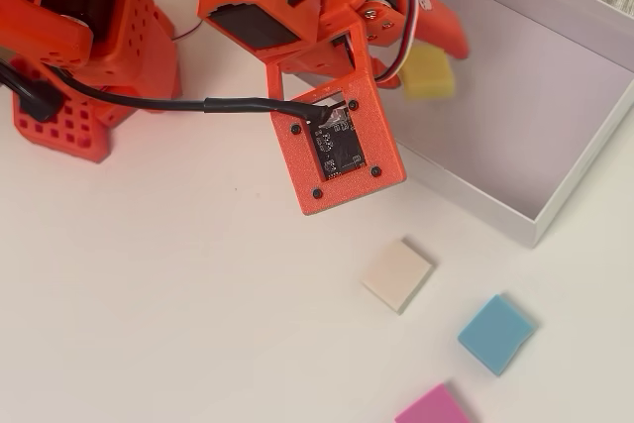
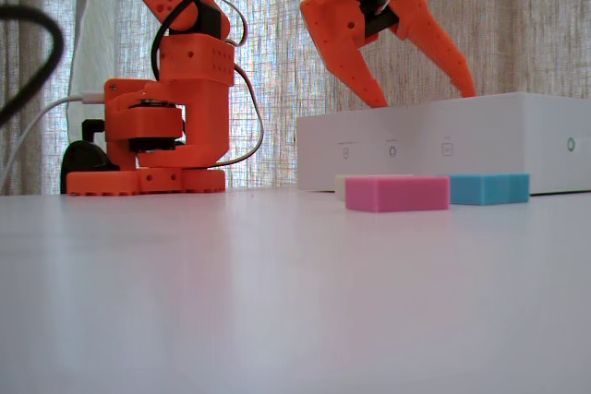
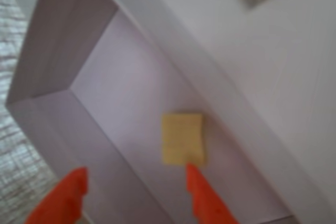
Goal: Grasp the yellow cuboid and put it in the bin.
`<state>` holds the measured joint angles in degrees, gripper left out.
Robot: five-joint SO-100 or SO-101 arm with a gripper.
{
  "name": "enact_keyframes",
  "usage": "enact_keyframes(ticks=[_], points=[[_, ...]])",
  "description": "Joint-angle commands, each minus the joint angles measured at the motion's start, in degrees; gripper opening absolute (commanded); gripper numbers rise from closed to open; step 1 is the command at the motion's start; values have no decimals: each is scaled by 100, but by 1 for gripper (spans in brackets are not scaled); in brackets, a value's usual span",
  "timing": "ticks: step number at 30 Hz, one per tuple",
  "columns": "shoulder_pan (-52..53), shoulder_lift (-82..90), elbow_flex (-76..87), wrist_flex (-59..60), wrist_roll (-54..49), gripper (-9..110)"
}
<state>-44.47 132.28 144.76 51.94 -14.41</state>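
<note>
The yellow cuboid lies apart from the fingers inside the bin, near its left wall; in the wrist view it shows blurred over the bin's pale floor. My orange gripper is open above the bin, its fingertips spread and empty, with the cuboid just beyond the right fingertip. In the fixed view the gripper hangs open over the bin's top edge. The overhead view shows one finger next to the cuboid.
On the table outside the bin lie a cream block, a blue block and a pink block. The arm's orange base stands at the left. A black cable runs to the wrist camera board.
</note>
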Motion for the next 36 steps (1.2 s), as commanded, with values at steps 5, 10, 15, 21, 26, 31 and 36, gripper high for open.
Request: enact_keyframes(ticks=[5, 10, 15, 21, 26, 31, 36], points=[[404, 413, -404, -1345, -123, 34], [1494, 773, -1406, -2742, -202, 32], [2698, 1477, -1556, -4184, -167, 30], [3735, 3357, -598, -2101, 396, 27], [3990, 4676, 580, 79, 659, 20], [4017, 5563, 1547, 1617, 747, 20], [4025, 5730, 1714, 2408, 756, 19]])
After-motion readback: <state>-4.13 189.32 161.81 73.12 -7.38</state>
